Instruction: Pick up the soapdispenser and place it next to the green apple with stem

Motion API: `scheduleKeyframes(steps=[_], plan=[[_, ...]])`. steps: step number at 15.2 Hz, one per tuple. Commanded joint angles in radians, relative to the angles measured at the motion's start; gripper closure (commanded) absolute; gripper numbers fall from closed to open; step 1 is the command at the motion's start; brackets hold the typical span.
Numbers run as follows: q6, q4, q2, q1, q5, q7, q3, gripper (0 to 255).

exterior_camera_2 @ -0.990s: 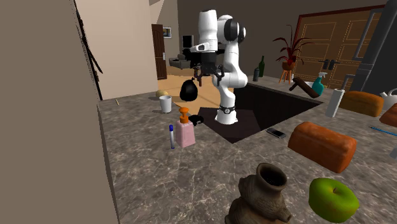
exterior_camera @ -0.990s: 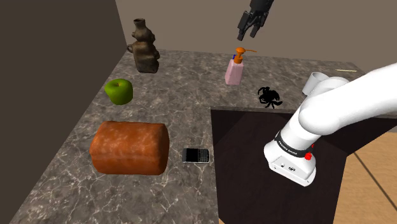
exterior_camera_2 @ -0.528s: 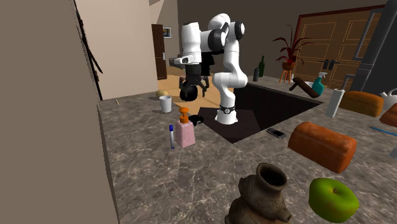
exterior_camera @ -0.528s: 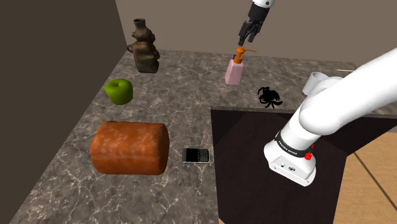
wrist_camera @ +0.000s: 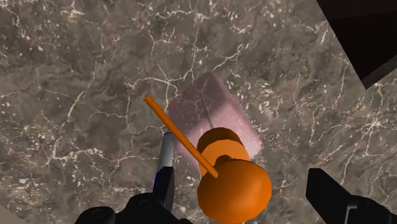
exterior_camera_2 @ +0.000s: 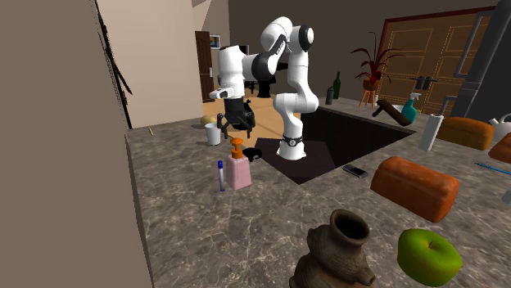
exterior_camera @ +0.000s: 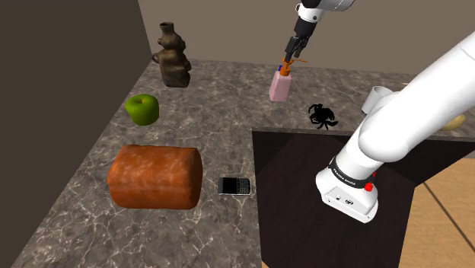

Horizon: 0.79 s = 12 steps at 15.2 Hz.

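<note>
Shoulder view
Tool [exterior_camera: 291, 58]: pointing down, just above the orange pump of the soap dispenser [exterior_camera: 279, 85]
Soap dispenser: pink body, upright on the grey marbled table [exterior_camera: 213, 122], toward its far edge
Apple [exterior_camera: 142, 109]: green, well apart from the soap dispenser toward the shoulder view's left, near a brown jug [exterior_camera: 173, 55]
Other things: brown loaf [exterior_camera: 154, 177] with a black phone [exterior_camera: 234, 186] just beside it; a small black crab figure [exterior_camera: 323, 115] by the dark stand [exterior_camera: 304, 198]; a white cup [exterior_camera: 377, 97] farther right

Second exterior view
Tool [exterior_camera_2: 235, 129]: hanging over the soap dispenser [exterior_camera_2: 238, 172], close above its pump
Soap dispenser: upright, with a blue pen [exterior_camera_2: 220, 174] just beside it on the second exterior view's left
Apple [exterior_camera_2: 428, 255]: low at the right, beside the jug [exterior_camera_2: 337, 254], well apart from the soap dispenser
Loaf [exterior_camera_2: 413, 186]: between the stand's side and the apple

Wrist view
Tool [wrist_camera: 238, 191]: released, black fingers [wrist_camera: 334, 198] spread wide, nothing gripped
Soap dispenser [wrist_camera: 213, 118]: seen from above, with the round orange pump head and its thin spout between the fingers and the pink body below
Pen [wrist_camera: 167, 153]: lying just beside the pink body
</note>
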Motion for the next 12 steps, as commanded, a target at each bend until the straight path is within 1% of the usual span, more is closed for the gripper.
scheduleKeyframes(steps=[1, 4, 12], plan=[[0.028, -0.012, 0.018, 0.002, 0.009, -0.012, -0.006, 0], [0.078, -0.039, 0.045, 0.008, 0.025, -0.024, -0.012, 0], [0.078, -0.038, 0.045, 0.008, 0.025, -0.024, -0.012, 0]])
